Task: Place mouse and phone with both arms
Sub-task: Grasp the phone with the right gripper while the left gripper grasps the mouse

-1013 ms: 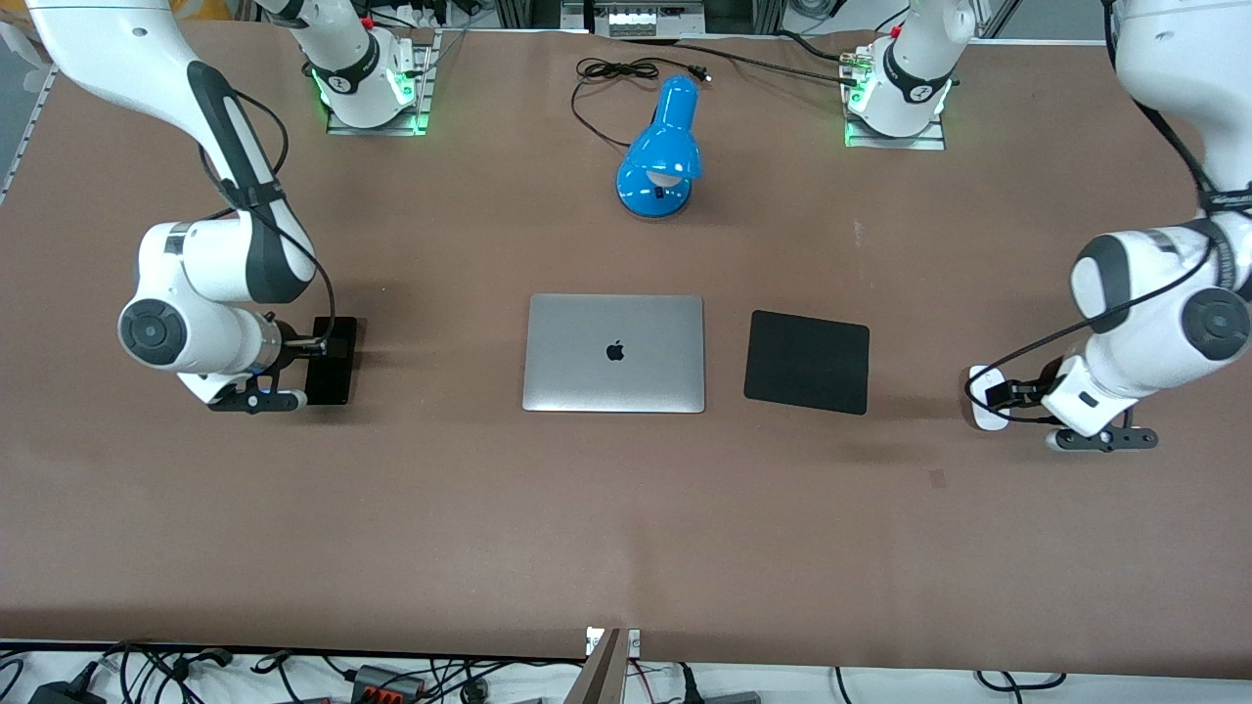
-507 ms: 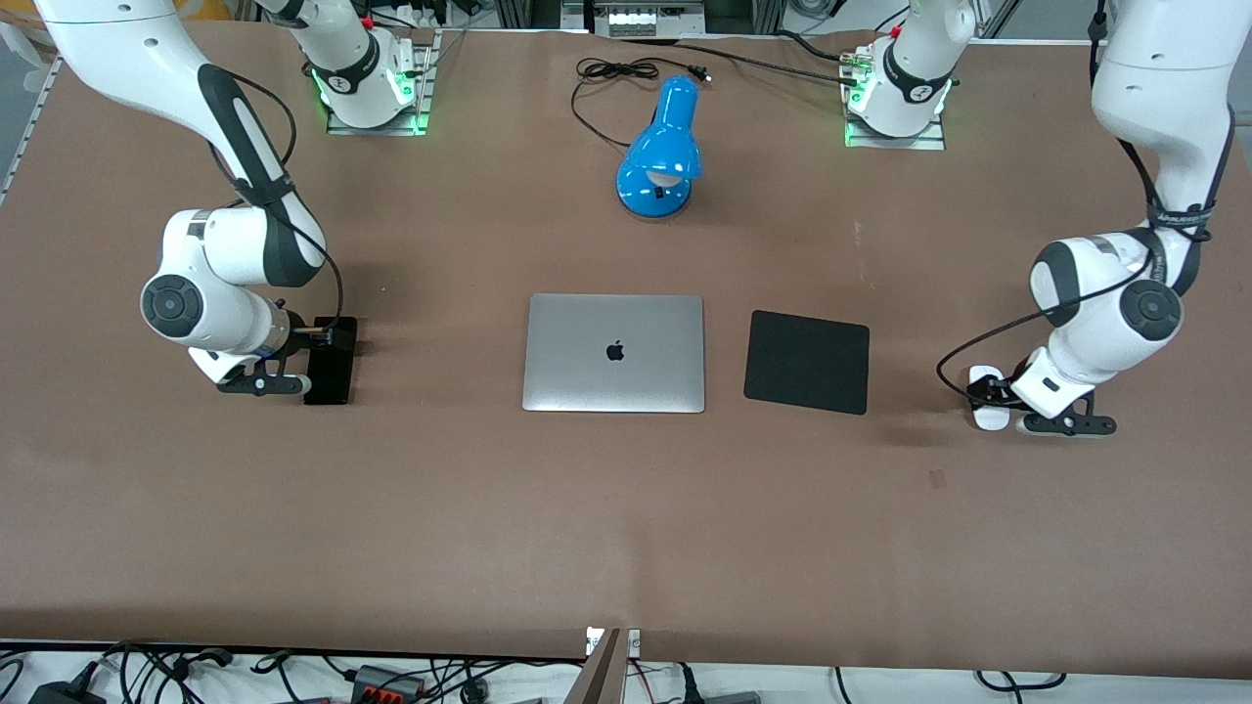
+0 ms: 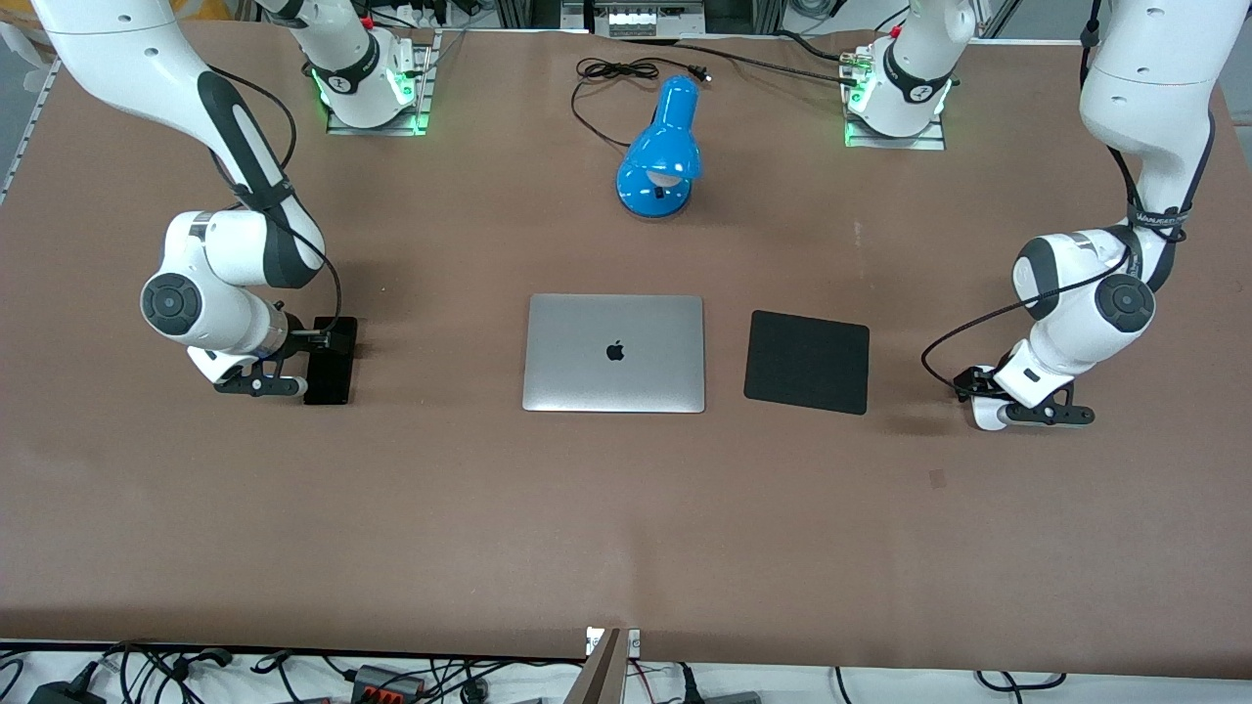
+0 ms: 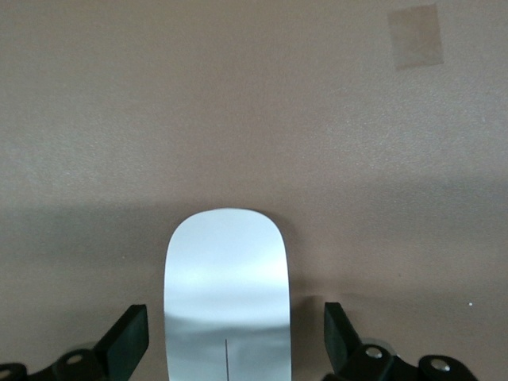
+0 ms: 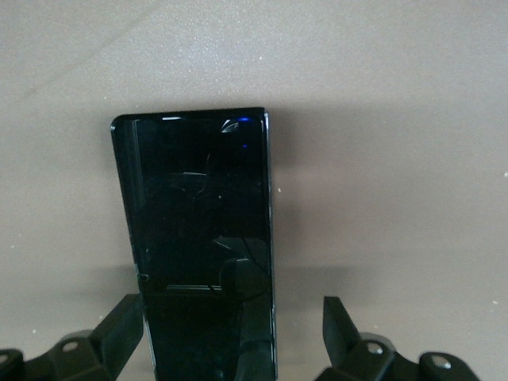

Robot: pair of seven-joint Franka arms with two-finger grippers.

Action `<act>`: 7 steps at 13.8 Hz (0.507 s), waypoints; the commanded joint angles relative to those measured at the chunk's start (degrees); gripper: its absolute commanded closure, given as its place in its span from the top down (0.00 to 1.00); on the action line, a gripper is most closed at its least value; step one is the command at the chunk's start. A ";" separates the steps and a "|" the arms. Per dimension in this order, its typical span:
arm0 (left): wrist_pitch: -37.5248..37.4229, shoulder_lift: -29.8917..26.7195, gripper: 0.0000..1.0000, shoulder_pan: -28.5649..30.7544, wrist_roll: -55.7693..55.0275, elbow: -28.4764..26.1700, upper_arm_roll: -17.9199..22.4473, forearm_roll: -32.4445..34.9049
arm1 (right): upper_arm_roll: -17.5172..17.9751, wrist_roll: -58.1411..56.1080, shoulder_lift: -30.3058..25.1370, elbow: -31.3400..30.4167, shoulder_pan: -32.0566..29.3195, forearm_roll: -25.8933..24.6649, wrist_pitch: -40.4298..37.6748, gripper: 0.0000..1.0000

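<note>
The white mouse [image 3: 987, 415] lies on the brown table toward the left arm's end; most of it is covered by the hand. In the left wrist view the mouse [image 4: 227, 286] sits between the fingers of my left gripper [image 4: 234, 341], which is open with a gap on each side. The black phone [image 3: 329, 370] lies flat toward the right arm's end. My right gripper [image 3: 327, 341] is low over it and open. In the right wrist view the phone [image 5: 198, 230] runs between the fingers [image 5: 125, 325], close against one and apart from the other.
A shut silver laptop [image 3: 614, 352] lies mid-table, with a black mouse pad [image 3: 807, 362] beside it toward the left arm's end. A blue desk lamp [image 3: 661, 152] and its black cable [image 3: 611, 73] lie nearer the bases. A small tape patch [image 3: 937, 478] marks the table.
The left arm has swung in and come down until its gripper straddles the mouse. The right arm shifted a little over the phone, then held.
</note>
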 commanded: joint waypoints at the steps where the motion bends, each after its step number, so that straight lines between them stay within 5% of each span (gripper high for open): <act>1: 0.93 -0.03 0.65 0.37 0.98 0.07 -0.43 0.89 | 0.37 3.22 0.18 -0.91 0.34 -0.43 2.08 1.00; 3: 0.75 -0.20 0.51 0.37 0.98 0.42 -0.43 0.89 | 0.37 3.32 0.97 -0.82 0.35 -0.43 3.05 1.00; 7: -2.57 -2.48 0.45 0.19 2.02 2.17 -0.52 0.89 | 0.37 3.32 1.77 -0.91 0.78 -0.43 4.45 1.00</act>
